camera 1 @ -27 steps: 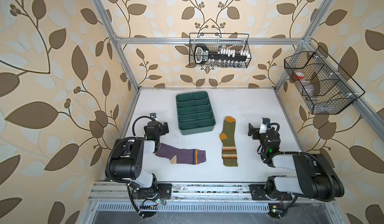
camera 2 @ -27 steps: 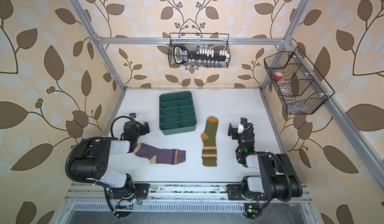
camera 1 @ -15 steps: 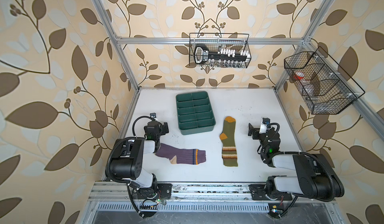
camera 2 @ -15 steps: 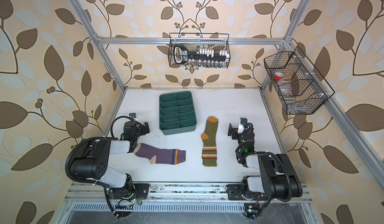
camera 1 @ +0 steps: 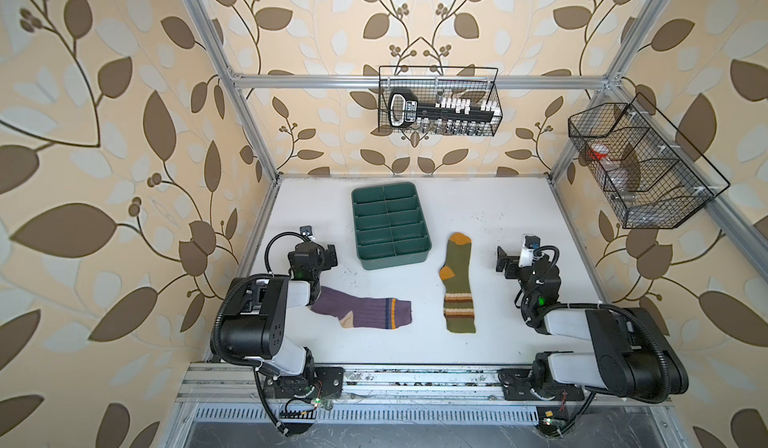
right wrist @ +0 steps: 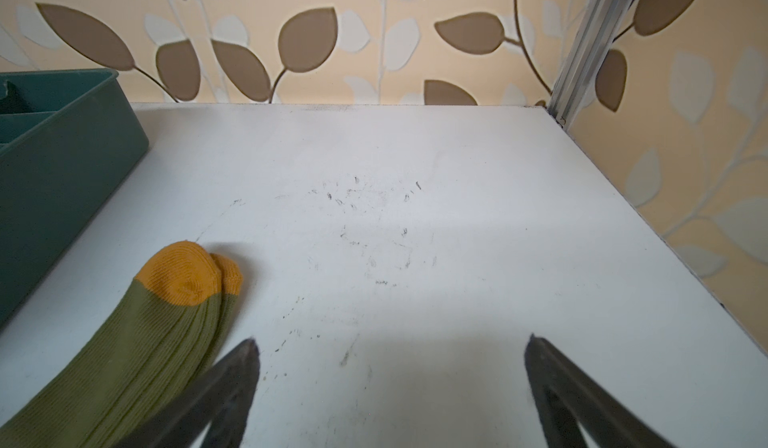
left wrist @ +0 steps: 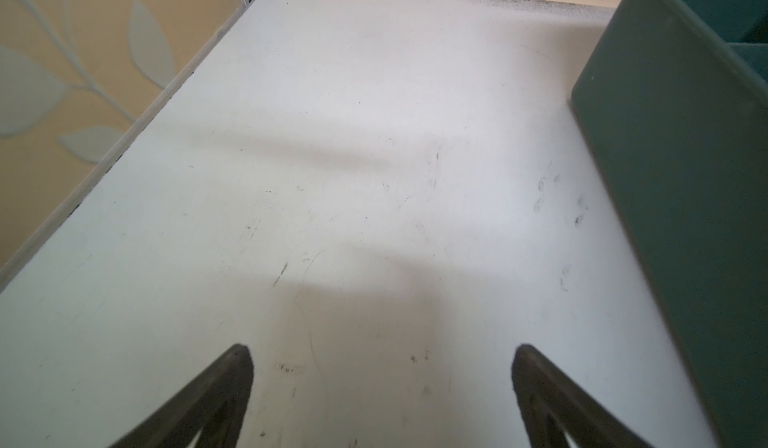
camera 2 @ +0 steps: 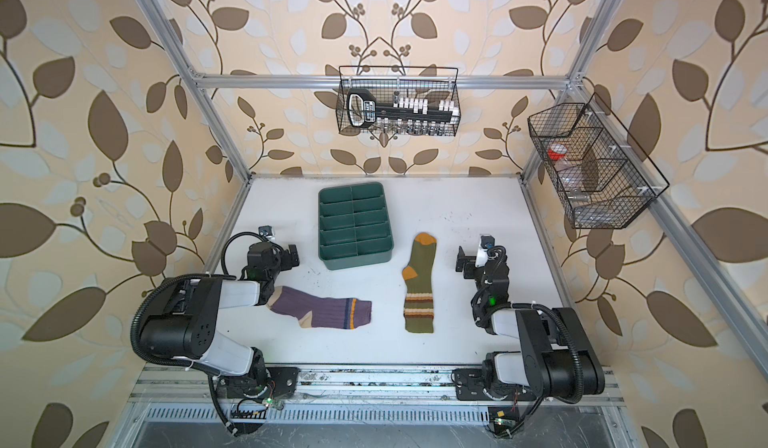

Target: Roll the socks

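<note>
The purple sock [camera 1: 365,311] lies flat on the white tabletop [camera 1: 519,201], at about 7 o'clock from its middle in both top views. Its striped cuff points toward 3 o'clock, and its toe end is hidden under the left arm [camera 1: 291,294]. The olive sock [camera 1: 457,288] lies flat just off the middle toward 4 o'clock — mustard toe pointing to 12, striped cuff to 6. Neither one is rolled. The dark green tray [camera 1: 392,259] stands at 11 o'clock, apart from both.

The left gripper [left wrist: 382,350] is at 9 o'clock, its jaws spread wide over bare tabletop with nothing between them. The right gripper [right wrist: 390,342] is at 3 o'clock, near the olive sock's toe but apart from it in the top views — its jaws are likewise spread and empty.
</note>
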`<state>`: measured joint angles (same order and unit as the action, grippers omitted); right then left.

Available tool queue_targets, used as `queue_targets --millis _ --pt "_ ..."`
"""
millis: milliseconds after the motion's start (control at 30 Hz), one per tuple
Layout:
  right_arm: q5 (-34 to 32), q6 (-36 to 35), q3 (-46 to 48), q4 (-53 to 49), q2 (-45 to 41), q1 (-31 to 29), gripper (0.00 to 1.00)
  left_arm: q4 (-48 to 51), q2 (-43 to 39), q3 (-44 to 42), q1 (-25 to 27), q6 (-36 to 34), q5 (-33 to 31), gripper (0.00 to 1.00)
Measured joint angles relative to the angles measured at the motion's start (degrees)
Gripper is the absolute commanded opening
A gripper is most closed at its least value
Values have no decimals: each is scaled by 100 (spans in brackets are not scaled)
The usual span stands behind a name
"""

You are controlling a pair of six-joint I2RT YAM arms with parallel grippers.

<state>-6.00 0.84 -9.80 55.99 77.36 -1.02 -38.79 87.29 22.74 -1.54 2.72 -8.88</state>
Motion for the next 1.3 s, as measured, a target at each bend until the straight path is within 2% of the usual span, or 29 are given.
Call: queue_targets --millis 300,433,500,600,667,733,800,867,933,1000,1167,1300 --pt "-111 4 0 -4 -7 -44 100 -116 -101 -87 90 -2 -116 99" --pt "-439 87 -168 -638 -446 -83 100 957 -1294 -15 125 -2 -361 99" --pt "-529 131 -407 -1102 -935 -46 100 1558 -2061 356 122 -94 -326 99" --pt "-319 225 -730 -1628 -1727 55 100 2365 -2697 1281 122 -74 -74 99" --pt "-162 457 -883 -1871 -2179 101 100 2896 -2848 1943 125 243 20 99" --pt "-151 1058 -1003 -2039 -2568 114 100 3254 -2931 2374 175 680 155 99" --pt "-37 1670 -1029 -2076 -2855 223 100 3407 -3099 2461 273 1005 522 99" --pt "232 1899 -1034 -2063 -2966 323 100 3432 -3263 2330 503 1176 979 98" --pt "549 1740 -1126 -2260 -2986 205 99 3569 -3324 2247 1001 1123 1263 96" --pt "680 1185 -1366 -2708 -2990 -227 99 3832 -3307 2262 1878 706 1248 94" --pt "479 -1316 -1661 -3768 -3307 -2240 99 4472 -3329 2179 4730 -1207 680 94" --pt "-214 -3373 -1770 -5191 -3641 -3698 99 4581 -3628 1604 6013 -2503 68 94"
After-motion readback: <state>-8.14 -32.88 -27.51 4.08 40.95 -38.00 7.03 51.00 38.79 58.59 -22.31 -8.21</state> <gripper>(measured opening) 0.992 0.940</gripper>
